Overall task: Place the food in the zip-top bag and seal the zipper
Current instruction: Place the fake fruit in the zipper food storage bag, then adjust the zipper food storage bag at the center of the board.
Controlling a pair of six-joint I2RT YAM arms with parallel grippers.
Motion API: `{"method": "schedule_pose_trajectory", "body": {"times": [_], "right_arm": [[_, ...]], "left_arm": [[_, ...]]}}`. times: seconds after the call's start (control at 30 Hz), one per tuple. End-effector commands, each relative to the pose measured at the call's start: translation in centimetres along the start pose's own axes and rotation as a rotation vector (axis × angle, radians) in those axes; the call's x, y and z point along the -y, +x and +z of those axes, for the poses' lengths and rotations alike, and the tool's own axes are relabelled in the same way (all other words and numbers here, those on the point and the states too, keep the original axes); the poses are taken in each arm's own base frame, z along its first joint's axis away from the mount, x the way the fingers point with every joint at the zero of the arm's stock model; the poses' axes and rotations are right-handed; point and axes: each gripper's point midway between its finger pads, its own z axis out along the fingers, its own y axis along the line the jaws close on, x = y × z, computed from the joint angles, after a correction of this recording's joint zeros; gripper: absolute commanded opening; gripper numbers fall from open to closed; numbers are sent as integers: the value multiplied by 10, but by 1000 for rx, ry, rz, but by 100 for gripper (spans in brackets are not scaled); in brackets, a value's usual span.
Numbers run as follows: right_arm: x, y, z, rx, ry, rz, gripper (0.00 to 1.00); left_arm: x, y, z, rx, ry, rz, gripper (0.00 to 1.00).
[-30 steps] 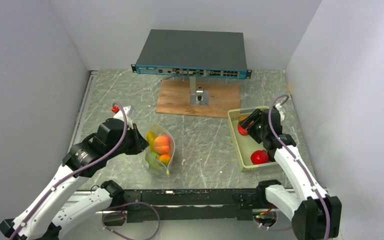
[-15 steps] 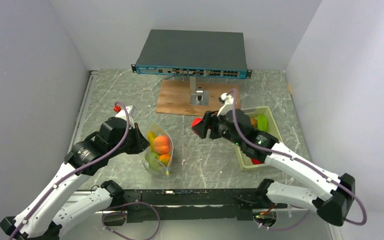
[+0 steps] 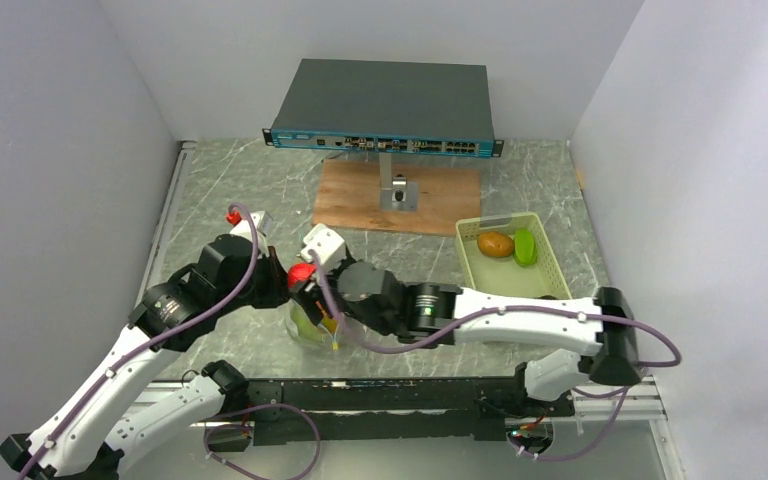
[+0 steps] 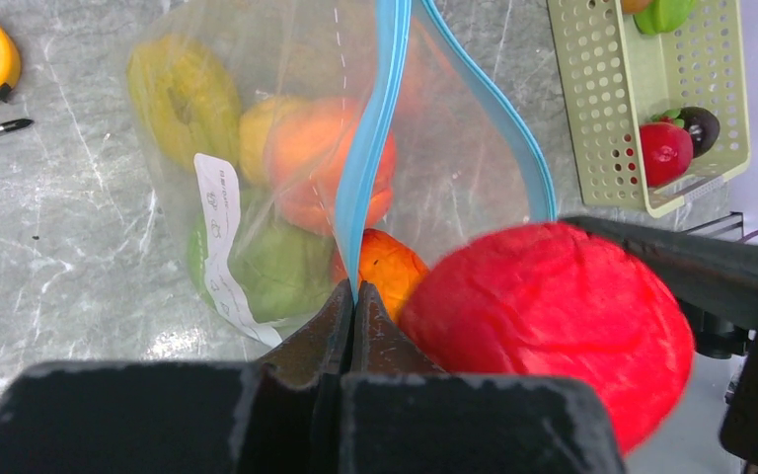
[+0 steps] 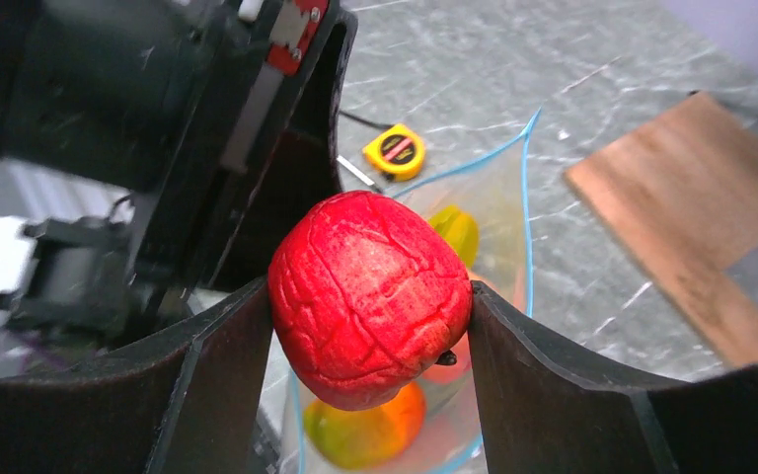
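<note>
The clear zip-top bag (image 4: 286, 197) stands open on the table and holds several toy fruits: yellow, peach, green and orange. Its teal-blue zipper (image 4: 370, 148) runs up from my left gripper (image 4: 354, 296), which is shut on the bag's rim. My right gripper (image 5: 370, 326) is shut on a red toy fruit (image 5: 370, 296) and holds it just above the bag's open mouth (image 3: 302, 272). The red fruit also shows in the left wrist view (image 4: 553, 316), right beside my left fingers. The bag in the top view (image 3: 312, 325) is mostly hidden under the right arm.
A pale green tray (image 3: 545, 285) at the right holds a brown and a green toy; the left wrist view shows a red and a dark one in it too (image 4: 666, 150). A yellow tape measure (image 5: 395, 151) lies to the left of the bag. A wooden board (image 3: 397, 198) and network switch (image 3: 385, 105) stand at the back.
My right arm has swung from the tray across the table to the left, carrying the red fruit to just above the bag's mouth. The left arm and the bag have stayed still.
</note>
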Motion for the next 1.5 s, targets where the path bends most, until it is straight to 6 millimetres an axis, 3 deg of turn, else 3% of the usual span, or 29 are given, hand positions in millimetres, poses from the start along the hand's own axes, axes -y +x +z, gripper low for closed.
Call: {"method": "schedule_pose_trajectory", "body": {"times": [0.0, 0.1, 0.33, 0.43, 0.53, 0.77, 0.93, 1.17, 1.3, 1.47], "right_arm": [[30, -32, 14, 58, 231, -113, 15], [35, -22, 24, 40, 277, -148, 21], [27, -10, 34, 37, 245, -127, 72], [23, -10, 35, 41, 222, -110, 87], [22, -11, 35, 31, 221, -103, 94], [18, -12, 22, -23, 180, -81, 96], [5, -8, -3, -35, 49, -40, 96], [-35, 6, -37, 61, -191, -40, 100], [-44, 17, -47, 79, -145, -109, 100], [-36, 50, -55, 51, 4, -107, 100]], "left_arm": [[11, -13, -13, 47, 40, -17, 0], [8, -14, -16, 58, 30, -18, 0], [7, -11, -15, 62, 38, -35, 0], [8, -10, -15, 60, 40, -43, 0], [8, -9, -17, 58, 45, -51, 0], [6, -12, -20, 88, 44, -80, 0], [2, -11, -17, 104, 34, -114, 0], [1, -15, -17, 134, 27, -170, 0], [0, -16, -19, 148, 24, -183, 0], [-8, -19, -25, 175, -8, -214, 0]]}}
